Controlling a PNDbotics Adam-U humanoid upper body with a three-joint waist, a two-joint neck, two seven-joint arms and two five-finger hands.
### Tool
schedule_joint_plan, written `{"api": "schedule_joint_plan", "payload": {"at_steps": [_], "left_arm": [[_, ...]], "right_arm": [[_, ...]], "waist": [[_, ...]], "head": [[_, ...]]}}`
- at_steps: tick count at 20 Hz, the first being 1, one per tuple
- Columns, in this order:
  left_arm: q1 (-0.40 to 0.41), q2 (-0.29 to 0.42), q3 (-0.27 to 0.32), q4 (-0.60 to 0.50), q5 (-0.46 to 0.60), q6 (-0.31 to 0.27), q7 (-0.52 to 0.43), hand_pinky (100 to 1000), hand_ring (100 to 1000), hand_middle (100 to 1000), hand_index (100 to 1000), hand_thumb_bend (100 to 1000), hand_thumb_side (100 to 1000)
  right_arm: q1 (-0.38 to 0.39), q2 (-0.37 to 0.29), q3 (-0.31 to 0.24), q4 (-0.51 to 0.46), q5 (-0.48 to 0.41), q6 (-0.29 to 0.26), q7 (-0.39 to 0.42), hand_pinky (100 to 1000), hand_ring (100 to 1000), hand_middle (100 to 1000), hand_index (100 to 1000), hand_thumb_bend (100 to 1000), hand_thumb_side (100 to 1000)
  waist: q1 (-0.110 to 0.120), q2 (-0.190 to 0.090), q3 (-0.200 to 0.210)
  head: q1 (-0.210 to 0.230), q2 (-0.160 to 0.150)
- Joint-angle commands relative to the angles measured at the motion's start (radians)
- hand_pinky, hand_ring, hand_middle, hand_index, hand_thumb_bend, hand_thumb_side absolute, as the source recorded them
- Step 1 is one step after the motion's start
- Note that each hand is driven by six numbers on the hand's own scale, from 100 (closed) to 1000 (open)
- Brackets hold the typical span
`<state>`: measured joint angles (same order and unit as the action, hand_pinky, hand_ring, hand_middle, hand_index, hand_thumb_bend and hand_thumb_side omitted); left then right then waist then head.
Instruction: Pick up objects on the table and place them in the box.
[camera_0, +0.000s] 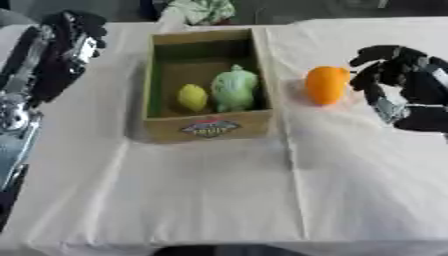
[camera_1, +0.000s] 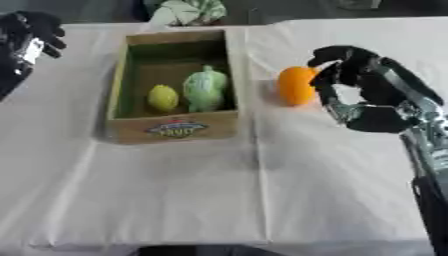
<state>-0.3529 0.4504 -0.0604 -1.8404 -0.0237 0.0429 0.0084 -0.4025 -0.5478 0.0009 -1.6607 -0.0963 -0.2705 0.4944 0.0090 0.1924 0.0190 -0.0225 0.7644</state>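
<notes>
We look down on a table (camera_0: 210, 200) covered by a white cloth, its near edge running along the bottom of both views and its far edge showing at the top, where a crumpled green-and-white thing (camera_0: 203, 10) lies just beyond the cloth. The whole near half of the cloth lies bare, and there is open cloth to the right of the box as well, broken only by the orange object.

A cardboard box (camera_0: 206, 127) stands open-topped in the far middle of the table, long side running away from us, with a coloured label on its near wall. Inside it, toward the near end, we see a small yellow fruit-like object (camera_0: 192, 97) and, just to its right and touching or nearly touching it, a taller pale green object (camera_0: 234, 89). The far half of the box interior shows only its dark green walls and bare brown floor.

The orange object (camera_1: 297, 85) sits on the cloth just outside the box's right wall, apart from it. Our right hand (camera_1: 363, 87) is just to the right of it, fingers curled inward with their tips beside the orange surface; we cannot tell whether they touch it, and they do not enclose it.

Our left hand (camera_0: 74, 37) is raised at the far left, beside the box's far corner, fingers curled and holding nothing.
</notes>
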Motion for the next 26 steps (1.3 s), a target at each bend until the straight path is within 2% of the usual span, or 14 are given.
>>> {"api": "schedule_joint_plan", "payload": {"at_steps": [1,5,9,12,15,16,20,26], "left_arm": [[0.040,0.018,0.040,-0.072,0.052,0.017,0.034,574,595,595,732,155,818],[0.119,-0.004,0.065,-0.112,0.055,0.032,0.054,570,592,591,729,153,827],[0.170,-0.017,0.072,-0.134,0.049,0.038,0.057,568,588,587,729,147,842],[0.186,-0.020,0.072,-0.139,0.044,0.043,0.050,568,588,587,729,147,843],[0.188,-0.021,0.072,-0.141,0.043,0.044,0.048,568,588,587,729,147,843],[0.193,-0.026,0.070,-0.138,0.043,0.047,0.045,566,586,585,730,142,857],[0.208,-0.048,0.067,-0.137,0.037,0.049,0.033,565,584,583,729,141,858],[0.215,-0.063,0.062,-0.141,0.035,0.051,0.020,565,582,580,729,140,864]], "right_arm": [[-0.043,-0.101,0.012,0.059,0.034,-0.061,-0.005,663,702,780,872,100,139],[-0.093,-0.160,0.037,0.176,0.110,-0.134,-0.018,678,736,809,878,156,168],[-0.143,-0.190,0.061,0.284,0.199,-0.203,-0.023,705,779,849,890,328,250],[-0.166,-0.191,0.072,0.339,0.261,-0.255,-0.035,707,781,850,890,338,254],[-0.171,-0.189,0.075,0.360,0.283,-0.279,-0.048,707,781,850,890,338,254],[-0.178,-0.194,0.082,0.370,0.290,-0.282,-0.047,717,793,845,885,445,294],[-0.243,-0.176,0.101,0.462,0.349,-0.301,-0.014,716,790,839,883,451,328],[-0.303,-0.109,0.109,0.583,0.446,-0.327,-0.032,704,769,815,873,453,334]], "waist": [[-0.004,-0.014,0.008],[-0.007,-0.014,0.022],[-0.008,-0.016,0.032],[-0.008,-0.016,0.034],[-0.008,-0.017,0.034],[-0.009,-0.017,0.038],[-0.007,-0.017,0.045],[-0.001,-0.017,0.052]], "head": [[-0.009,0.000],[-0.017,-0.001],[-0.022,0.000],[-0.023,0.000],[-0.024,0.000],[-0.026,0.001],[-0.028,0.002],[-0.032,0.003]]}}
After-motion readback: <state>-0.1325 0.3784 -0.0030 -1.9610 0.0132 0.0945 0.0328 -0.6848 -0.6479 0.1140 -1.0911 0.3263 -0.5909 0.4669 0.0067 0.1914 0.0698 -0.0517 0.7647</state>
